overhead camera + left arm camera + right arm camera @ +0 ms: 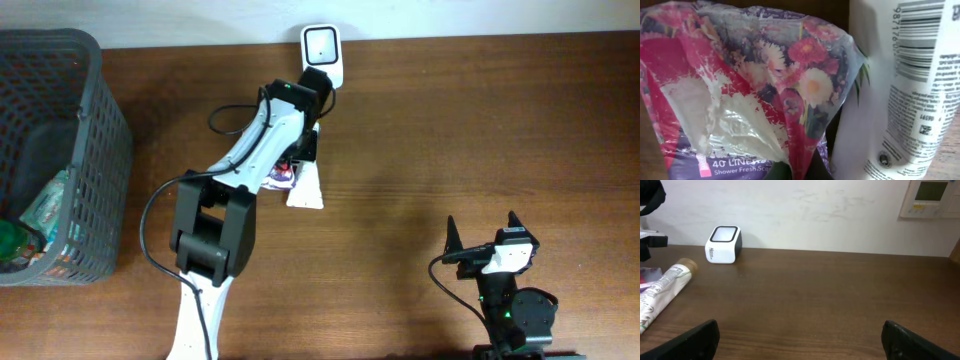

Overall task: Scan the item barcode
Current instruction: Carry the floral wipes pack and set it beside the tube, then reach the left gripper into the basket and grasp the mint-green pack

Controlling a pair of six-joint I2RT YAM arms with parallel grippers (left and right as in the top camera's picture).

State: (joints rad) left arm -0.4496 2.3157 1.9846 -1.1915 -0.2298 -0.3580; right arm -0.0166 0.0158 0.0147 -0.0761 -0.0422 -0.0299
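The item is a floral plastic packet of liners (pixel 765 85), pink and purple, which fills the left wrist view. My left gripper (pixel 802 170) is shut on the packet's lower edge. From overhead the left gripper (pixel 297 160) sits just below the white scanner (pixel 322 50) at the table's back edge, with a bit of the packet (pixel 283 176) showing under it. A white tube (pixel 905 85) with a printed barcode lies right beside the packet. My right gripper (pixel 483 232) stands open near the front right, nothing between its fingers (pixel 695 340).
A grey plastic basket (pixel 105 150) holding several packaged goods stands at the left edge. In the right wrist view the scanner (pixel 724 244) and the tube (pixel 665 287) lie to the far left, and a wall panel (pixel 930 197) hangs at the upper right.
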